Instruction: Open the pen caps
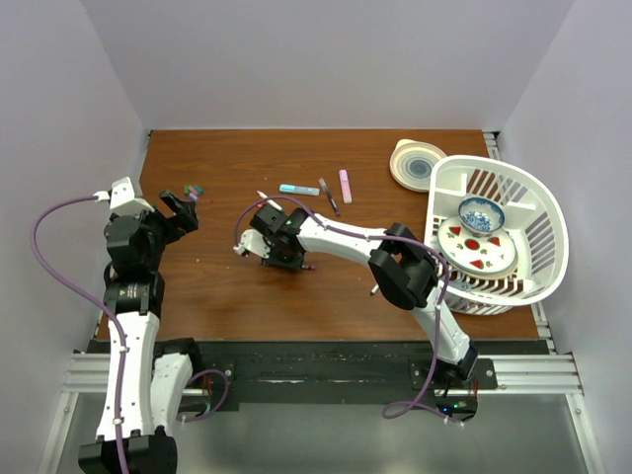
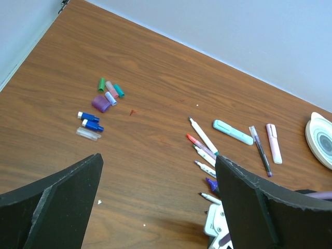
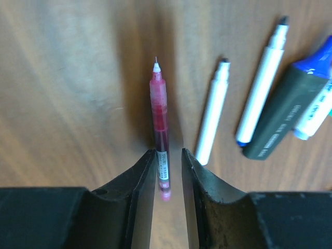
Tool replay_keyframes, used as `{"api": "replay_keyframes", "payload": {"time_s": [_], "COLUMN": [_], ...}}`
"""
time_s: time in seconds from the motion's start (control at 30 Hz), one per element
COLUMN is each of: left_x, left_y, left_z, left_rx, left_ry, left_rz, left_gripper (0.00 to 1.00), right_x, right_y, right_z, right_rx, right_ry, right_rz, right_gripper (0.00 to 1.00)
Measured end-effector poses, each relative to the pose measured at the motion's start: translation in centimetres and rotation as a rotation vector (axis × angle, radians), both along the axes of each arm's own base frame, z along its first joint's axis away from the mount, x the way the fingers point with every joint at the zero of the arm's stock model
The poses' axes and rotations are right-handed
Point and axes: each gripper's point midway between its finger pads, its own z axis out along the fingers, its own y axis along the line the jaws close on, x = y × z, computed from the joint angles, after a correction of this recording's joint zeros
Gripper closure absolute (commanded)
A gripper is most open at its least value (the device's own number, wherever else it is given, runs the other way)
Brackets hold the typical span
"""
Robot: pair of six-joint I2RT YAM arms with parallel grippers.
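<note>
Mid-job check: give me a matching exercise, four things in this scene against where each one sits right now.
Things:
1. red pen
2. loose pen caps
3. teal highlighter
4. blue-patterned bowl

Places:
A. in the white basket
B. between the fingers of the right gripper, tip bare
C. beside the thin purple pen
D. clustered on the left side of the table

Pairs: 1-B, 2-D, 3-C, 4-A
</note>
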Motion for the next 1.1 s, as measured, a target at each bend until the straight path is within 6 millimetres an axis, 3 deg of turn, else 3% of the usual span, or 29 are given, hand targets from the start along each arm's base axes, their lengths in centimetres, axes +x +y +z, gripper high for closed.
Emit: {"api": "replay_keyframes", "payload": {"time_s": [0.23, 0.43, 0.7, 0.9, 1.1], "left_x": [-0.1, -0.1, 0.1, 1.1, 0.9], "left_y": [0.0, 0.0, -0.2, -2.4, -7.4], "left_z": [-0.6, -0.7, -1.4, -4.8, -8.2], "left_rx": [-0.002, -0.002, -0.011, -0.075, -0.195], "left_ry": [0.012, 0.014, 0.028, 0.121, 0.203], "left_rz": [0.0, 0.0, -0.013, -0.137, -0.394], "left_gripper": [0.05, 0.05, 0.0, 0.0, 0.02], "right_x": [1.3, 1.9, 2.3, 4.1, 9.0], "right_y": [-0.6, -0.7, -1.1, -2.4, -6.7], "right_z": [0.2, 0.5, 1.2, 5.4, 9.7], "right_rx": [-0.033, -0.022, 0.032, 0.196, 0.373], "right_ry": [-0.066, -0.074, -0.018, 0.049, 0.066], "right_rz": [-0.035, -0.064, -0.115, -0.198, -0.367], "right_gripper": [0.71, 0.61, 0.57, 0.57, 0.57]}}
